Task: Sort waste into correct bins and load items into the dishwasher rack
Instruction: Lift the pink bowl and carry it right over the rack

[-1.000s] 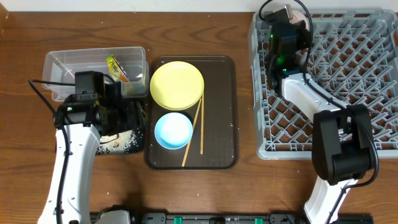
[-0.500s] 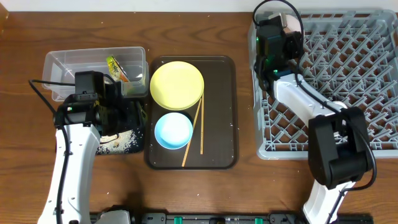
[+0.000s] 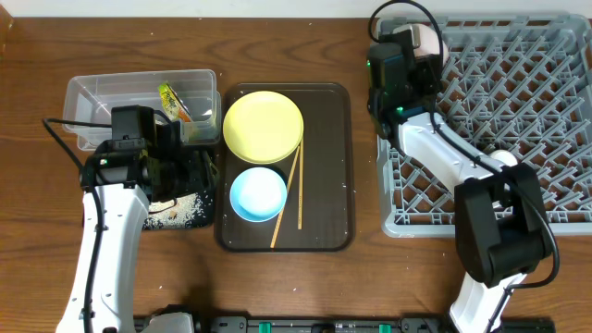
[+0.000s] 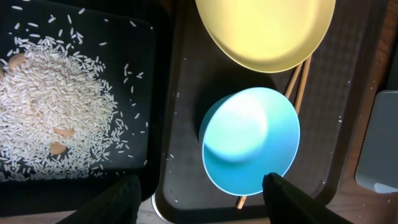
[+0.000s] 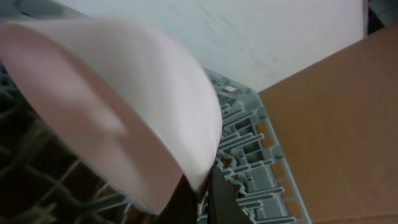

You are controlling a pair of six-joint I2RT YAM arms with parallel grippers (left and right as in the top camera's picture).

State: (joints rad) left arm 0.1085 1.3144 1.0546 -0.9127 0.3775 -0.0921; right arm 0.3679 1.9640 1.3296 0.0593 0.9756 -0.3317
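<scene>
My left gripper (image 3: 192, 171) (image 4: 202, 208) hangs open above the black tray (image 3: 205, 215) of rice grains (image 4: 56, 118), holding nothing. The light blue bowl (image 4: 250, 140) (image 3: 257, 194), yellow plate (image 3: 264, 125) (image 4: 267, 31) and two chopsticks (image 3: 298, 190) lie on the brown serving tray (image 3: 335, 166). At the far-left corner of the grey dishwasher rack (image 3: 527, 111) (image 5: 249, 158), my right gripper (image 3: 414, 51) (image 5: 202, 186) is shut on the rim of the tilted pale pink bowl (image 5: 112, 93) (image 3: 428, 39). The snack wrapper (image 3: 171, 100) lies in the clear tub (image 3: 102, 92).
Bare wooden table (image 3: 361, 277) lies between the serving tray and the rack, and in front of both. The right arm's white link (image 3: 439, 153) stretches across the rack's left side.
My right gripper has carried the pink bowl leftward to the rack's far-left corner. The left arm has stayed put, its jaws still open.
</scene>
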